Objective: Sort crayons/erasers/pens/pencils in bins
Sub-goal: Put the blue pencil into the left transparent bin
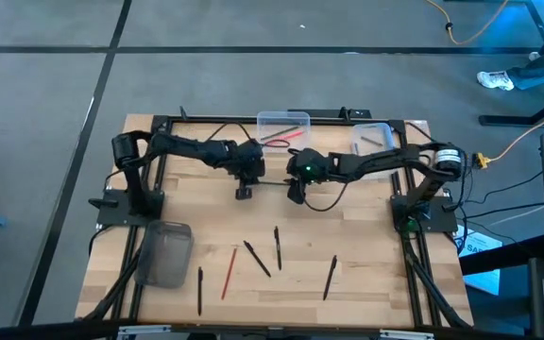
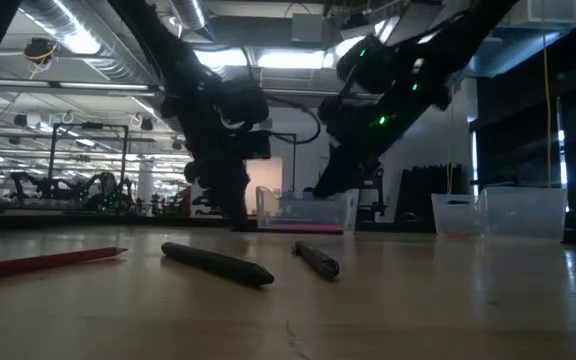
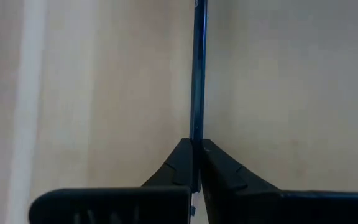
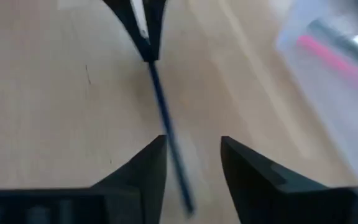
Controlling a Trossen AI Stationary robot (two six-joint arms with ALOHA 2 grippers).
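Note:
A thin dark blue pen (image 1: pixel 270 186) lies level between my two grippers at the table's middle. My left gripper (image 1: pixel 244 192) is shut on its left end. My right gripper (image 1: pixel 296 196) is open, with a finger on either side of the pen's right end (image 4: pixel 174 168); I cannot tell whether it touches. Two clear bins stand at the far edge: one (image 1: pixel 283 130) holds dark and pink items, the other (image 1: pixel 374 139) is to its right. The smoky grey bin (image 1: pixel 165 252) stands near left. My left gripper pinches the pen's left end (image 3: pixel 196 140) between its two fingertips (image 3: pixel 180 158), coming from above. The pen sticks out level from the fingertips toward my right gripper. Whether it rests on the table or hangs just above it, I cannot tell.
Several loose items lie on the near half of the table: a dark one (image 1: pixel 199 288), a red one (image 1: pixel 228 274), two black ones (image 1: pixel 256 258) (image 1: pixel 277 247) and another dark one (image 1: pixel 330 277). Black frame rails run along the table's sides.

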